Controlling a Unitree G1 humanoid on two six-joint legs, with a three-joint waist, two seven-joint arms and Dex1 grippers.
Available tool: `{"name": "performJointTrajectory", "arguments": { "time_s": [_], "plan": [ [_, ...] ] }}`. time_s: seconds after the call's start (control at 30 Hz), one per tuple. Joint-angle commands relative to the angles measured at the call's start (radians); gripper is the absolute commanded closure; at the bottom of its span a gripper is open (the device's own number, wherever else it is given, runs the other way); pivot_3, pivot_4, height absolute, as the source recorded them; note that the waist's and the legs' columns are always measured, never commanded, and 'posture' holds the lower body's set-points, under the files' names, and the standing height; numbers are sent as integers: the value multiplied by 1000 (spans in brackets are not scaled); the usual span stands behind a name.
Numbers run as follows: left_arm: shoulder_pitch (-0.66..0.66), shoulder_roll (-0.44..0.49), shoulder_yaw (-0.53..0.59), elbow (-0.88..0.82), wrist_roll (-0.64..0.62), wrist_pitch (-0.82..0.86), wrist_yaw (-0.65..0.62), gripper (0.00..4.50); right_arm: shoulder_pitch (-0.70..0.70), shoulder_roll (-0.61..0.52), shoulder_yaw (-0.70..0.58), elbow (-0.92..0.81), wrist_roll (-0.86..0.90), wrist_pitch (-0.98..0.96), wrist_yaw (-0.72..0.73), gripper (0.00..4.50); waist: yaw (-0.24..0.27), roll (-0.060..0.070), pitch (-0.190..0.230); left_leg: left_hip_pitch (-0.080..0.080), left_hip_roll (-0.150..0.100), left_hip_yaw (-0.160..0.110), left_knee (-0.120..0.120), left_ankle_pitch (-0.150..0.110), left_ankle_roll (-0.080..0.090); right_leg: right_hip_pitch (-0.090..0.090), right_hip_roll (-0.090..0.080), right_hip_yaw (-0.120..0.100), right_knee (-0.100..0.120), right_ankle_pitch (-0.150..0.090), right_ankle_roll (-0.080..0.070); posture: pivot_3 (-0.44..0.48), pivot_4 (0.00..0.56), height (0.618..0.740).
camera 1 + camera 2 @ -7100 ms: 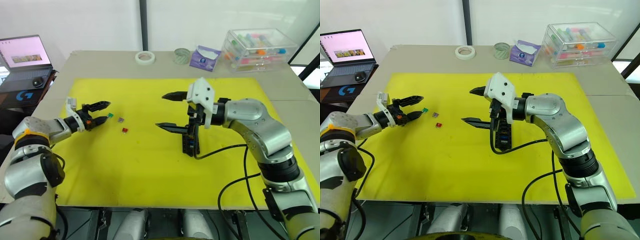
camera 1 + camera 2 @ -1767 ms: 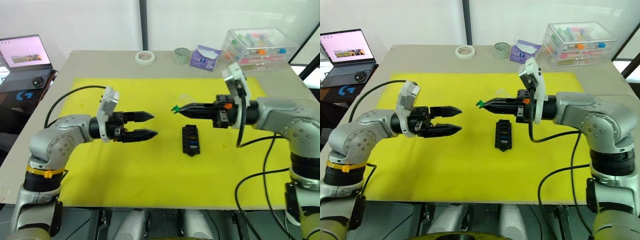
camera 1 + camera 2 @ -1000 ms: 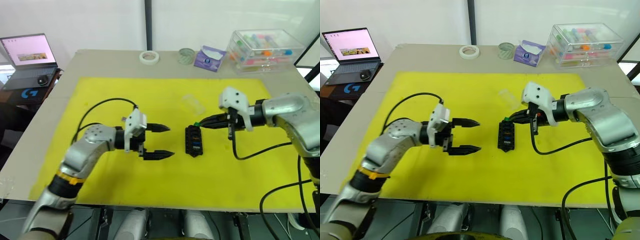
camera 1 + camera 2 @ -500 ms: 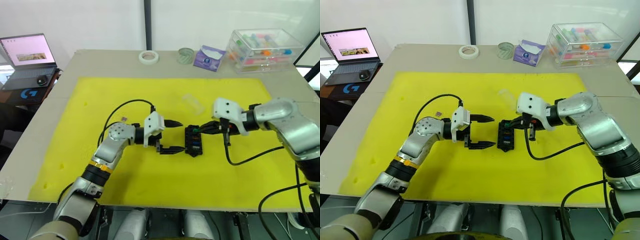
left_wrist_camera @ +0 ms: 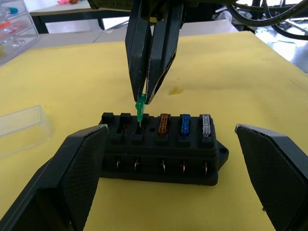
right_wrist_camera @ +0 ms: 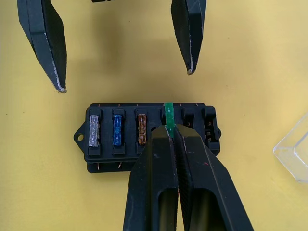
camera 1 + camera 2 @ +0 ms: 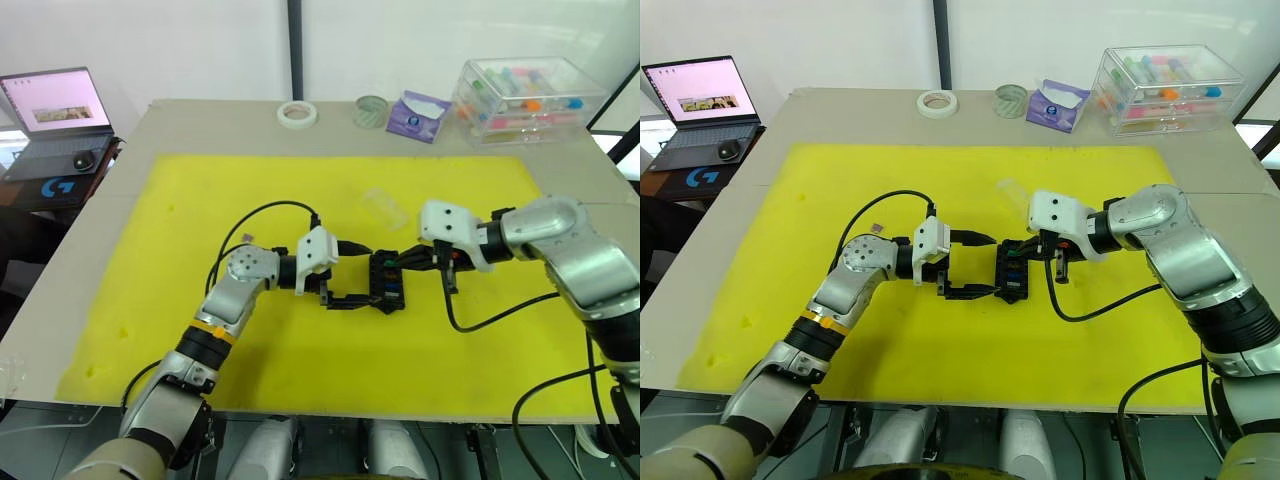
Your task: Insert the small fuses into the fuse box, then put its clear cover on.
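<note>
The fuse box [image 7: 386, 282] lay at the centre of the left eye view on the yellow mat [image 7: 200, 340] over the desk [image 7: 190, 120], its long axis running toward the camera; the right pincer [image 7: 402, 262] reached it from the right, clenched on a green fuse [image 7: 391, 259], while the left pincer [image 7: 352, 274] stood released just to its left, fingers framing the box's side. The clear cover [image 7: 385, 207] lay above the box, well apart. In the left wrist view the green fuse [image 5: 140, 109] hung upright at a slot in the box's [image 5: 161, 149] upper row, beside seated orange, blue and grey fuses. In the right wrist view that fuse [image 6: 169, 113] met the fourth slot, so the seating push would probably go straight down. A laptop [image 7: 45, 110] sat at upper left.
</note>
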Motion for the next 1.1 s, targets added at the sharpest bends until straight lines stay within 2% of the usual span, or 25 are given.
{"name": "performJointTrajectory", "arguments": {
  "time_s": [0.03, 1.1],
  "plan": [
    [-16, -6, 7, -13, 7, -21, -1, 48, -18, 6, -4, -7, -12, -16, 12, 4500, 0, 0, 0, 0, 0, 0, 0, 0, 0, 0, 0, 0, 0, 0, 0, 0, 150, 740],
    [-29, -8, 16, 1, 20, -27, -7, 48, -50, 31, -15, 23, -23, 23, 25, 4500, 0, 0, 0, 0, 0, 0, 0, 0, 0, 0, 0, 0, 0, 0, 0, 0, 150, 740]
  ]
}}
